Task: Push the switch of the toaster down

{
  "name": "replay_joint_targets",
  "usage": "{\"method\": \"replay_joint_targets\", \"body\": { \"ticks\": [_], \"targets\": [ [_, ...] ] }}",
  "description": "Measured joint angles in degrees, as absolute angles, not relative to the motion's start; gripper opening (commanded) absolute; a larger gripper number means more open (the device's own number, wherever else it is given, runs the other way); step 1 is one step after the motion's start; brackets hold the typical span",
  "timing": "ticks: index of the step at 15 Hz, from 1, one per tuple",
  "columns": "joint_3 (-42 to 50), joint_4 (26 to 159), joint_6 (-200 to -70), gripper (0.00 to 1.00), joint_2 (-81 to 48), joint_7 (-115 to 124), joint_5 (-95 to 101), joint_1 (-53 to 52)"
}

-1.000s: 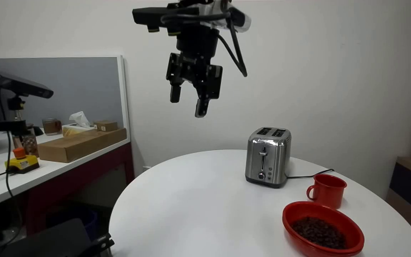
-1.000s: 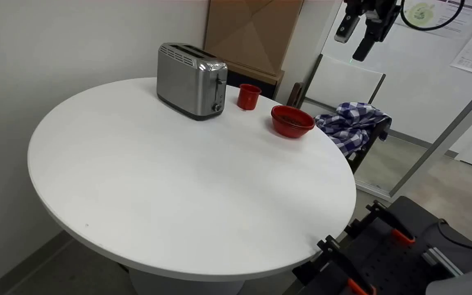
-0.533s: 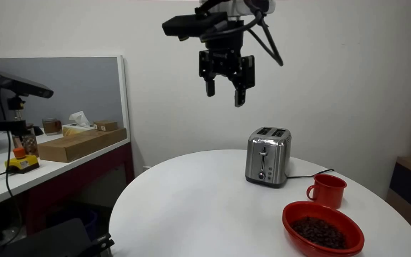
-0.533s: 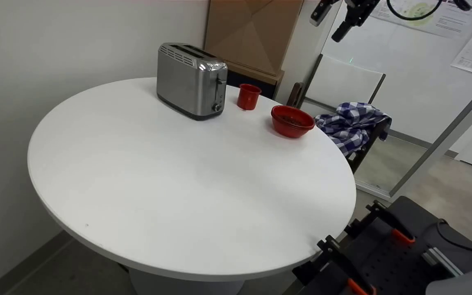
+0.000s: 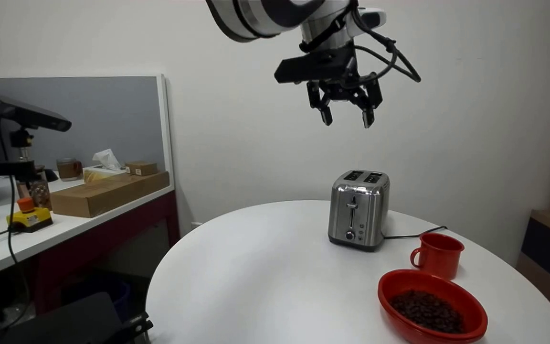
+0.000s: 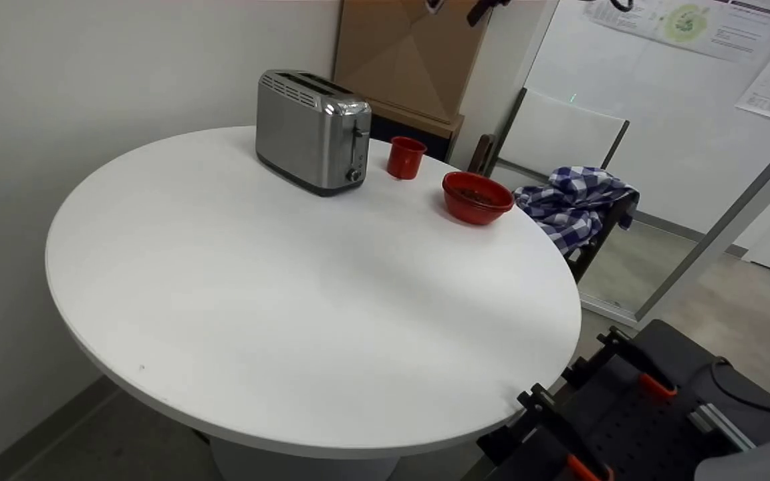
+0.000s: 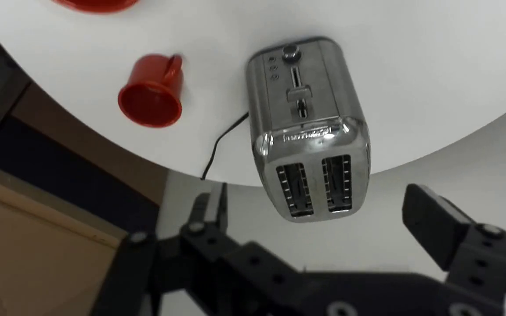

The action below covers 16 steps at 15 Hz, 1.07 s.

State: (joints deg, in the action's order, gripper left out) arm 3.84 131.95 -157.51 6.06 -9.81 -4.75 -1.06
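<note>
The silver toaster (image 5: 339, 220) stands upright on the white round table (image 5: 256, 267). It also shows in an exterior view (image 6: 291, 133) and in the wrist view (image 7: 316, 145). Its switch, a small lever (image 5: 352, 206), sits in the upper part of the front slot; it also shows in the wrist view (image 7: 299, 93). My gripper (image 5: 347, 120) is open and empty, high above the toaster and apart from it. In an exterior view only its fingertips (image 6: 476, 15) show at the top edge. In the wrist view its fingers stand wide apart on both sides of the toaster's top.
A red mug (image 5: 439, 258) stands beside the toaster. A red bowl (image 5: 389, 310) with dark beans is nearer the table's edge. The toaster's black cord (image 7: 220, 140) runs toward the table edge. A wall stands behind the table. A desk (image 5: 98, 224) with boxes is at the left.
In an exterior view my gripper has moved right, to above the toaster, and tilted. In an exterior view it has moved left and up, nearly out of the frame. The toaster has not moved.
</note>
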Motion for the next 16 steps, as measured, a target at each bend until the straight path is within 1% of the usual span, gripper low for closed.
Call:
{"method": "replay_joint_targets", "body": {
  "ticks": [1,2,4,7,9,11,12,16],
  "targets": [
    [3.3,130.6,-160.8,0.84,3.1,-9.7,-2.0,-1.0],
    [2.9,129.4,-163.6,0.74,0.4,-9.6,0.6,-0.9],
    [2.9,126.7,-167.9,0.60,-4.9,-9.5,5.3,-0.6],
    [3.6,123.0,-171.4,0.34,-10.8,-9.3,9.0,-0.6],
    [3.5,120.9,-172.2,0.19,-13.5,-9.3,9.1,-0.5],
    [2.1,119.4,-170.3,0.06,-15.1,-9.2,6.3,0.2],
    [0.5,118.8,-167.8,0.00,-15.6,-9.4,3.5,0.8],
    [-4.2,115.6,-155.8,0.01,-15.9,-10.0,-5.6,2.9]
  ]
}}
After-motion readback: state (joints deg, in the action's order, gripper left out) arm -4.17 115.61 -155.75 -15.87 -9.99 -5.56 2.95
